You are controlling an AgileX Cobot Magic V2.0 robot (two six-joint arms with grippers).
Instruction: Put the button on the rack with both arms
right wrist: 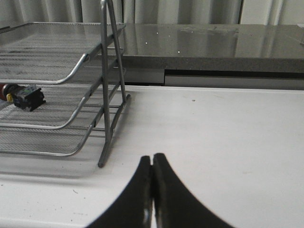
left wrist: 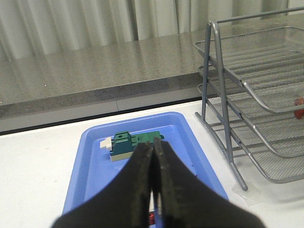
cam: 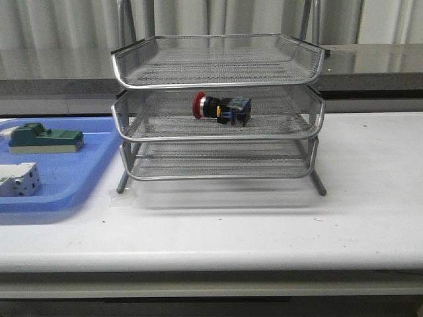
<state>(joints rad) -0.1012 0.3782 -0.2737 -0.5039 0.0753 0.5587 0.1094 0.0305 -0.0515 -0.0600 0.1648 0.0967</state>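
Note:
The button (cam: 221, 109), red cap to the left and blue-yellow block to the right, lies on its side in the middle tier of the silver wire rack (cam: 218, 135). It also shows in the right wrist view (right wrist: 23, 96), and its red cap peeks in the left wrist view (left wrist: 299, 107). My left gripper (left wrist: 153, 145) is shut and empty above the blue tray (left wrist: 90, 166). My right gripper (right wrist: 152, 159) is shut and empty over bare table to the right of the rack (right wrist: 61, 80). Neither arm shows in the front view.
The blue tray (cam: 73, 181) at the left holds a green block with beige base (cam: 45, 139) and a white terminal block (cam: 20, 179). A grey counter ledge (cam: 370, 66) runs behind the table. The rack's angled legs (cam: 318, 183) stand on the white tabletop.

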